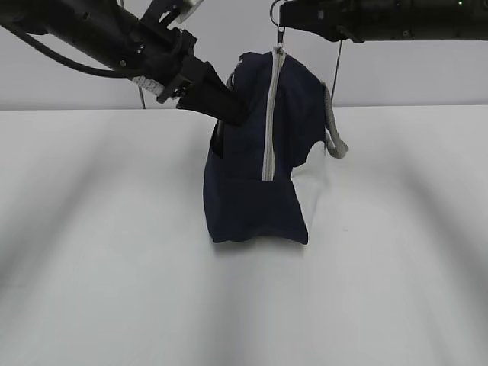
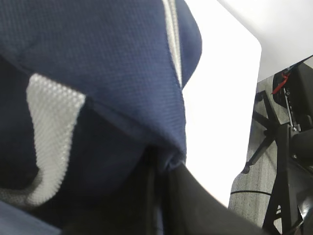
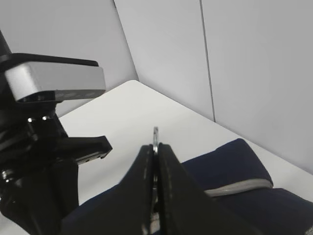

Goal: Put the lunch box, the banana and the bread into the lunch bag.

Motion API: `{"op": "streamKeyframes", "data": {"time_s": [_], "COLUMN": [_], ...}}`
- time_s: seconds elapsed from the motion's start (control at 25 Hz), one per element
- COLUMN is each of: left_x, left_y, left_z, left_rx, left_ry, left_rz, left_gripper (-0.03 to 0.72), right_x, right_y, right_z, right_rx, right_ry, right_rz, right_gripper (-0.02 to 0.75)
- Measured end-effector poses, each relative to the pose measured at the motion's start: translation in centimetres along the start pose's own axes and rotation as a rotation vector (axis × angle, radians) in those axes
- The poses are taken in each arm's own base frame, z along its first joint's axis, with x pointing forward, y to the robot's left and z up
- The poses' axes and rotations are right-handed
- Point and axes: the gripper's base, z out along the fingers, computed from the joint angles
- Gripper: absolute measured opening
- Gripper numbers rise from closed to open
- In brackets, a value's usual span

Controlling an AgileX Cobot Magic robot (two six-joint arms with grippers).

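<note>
Lunch bag (image 1: 252, 175) upright, zipper (image 1: 269, 114) vertical

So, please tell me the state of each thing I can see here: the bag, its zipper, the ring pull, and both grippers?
lunch bag: on the table, top pulled upward, held at both sides.
zipper: closed along the visible length.
ring pull: pinched, held up.
handle: hanging loose at the right.
left gripper: at the bag's upper left edge; jaws hidden by fabric.
right gripper: shut on the ring pull.

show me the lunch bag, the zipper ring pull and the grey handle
lunch bag (image 1: 244, 206), exterior view, dark lower front panel
zipper ring pull (image 3: 155, 134), right wrist view, ring's top edge
grey handle (image 1: 333, 137), exterior view, loop's right side
</note>
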Motion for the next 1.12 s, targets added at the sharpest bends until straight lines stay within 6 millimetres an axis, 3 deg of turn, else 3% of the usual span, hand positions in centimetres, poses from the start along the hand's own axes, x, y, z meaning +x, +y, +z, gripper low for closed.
{"op": "streamKeyframes", "data": {"time_s": [0.32, 0.56, 0.8, 1.12], "left_x": [0.0, 0.0, -0.1, 0.0], "left_y": [0.0, 0.1, 0.2, 0.2], "left_z": [0.0, 0.0, 0.0, 0.1], "left_rx": [-0.005, -0.012, -0.018, -0.02], "left_ry": [0.005, 0.0, -0.008, 0.003], "left_rz": [0.009, 0.009, 0.023, 0.055], "left_gripper": [0.001, 0.001, 0.001, 0.001], "right_x": [1.1, 0.6, 0.3, 1.5], "right_y": [-3.0, -5.3, -6.0, -8.0], "right_z": [2.3, 1.6, 1.3, 3.1], "right_rx": [-0.045, -0.039, -0.052, -0.05], "right_ry": [0.042, 0.033, 0.04, 0.039], "right_rz": [0.053, 0.073, 0.077, 0.131], "right_gripper": [-0.016, -0.016, -0.016, -0.016]}}
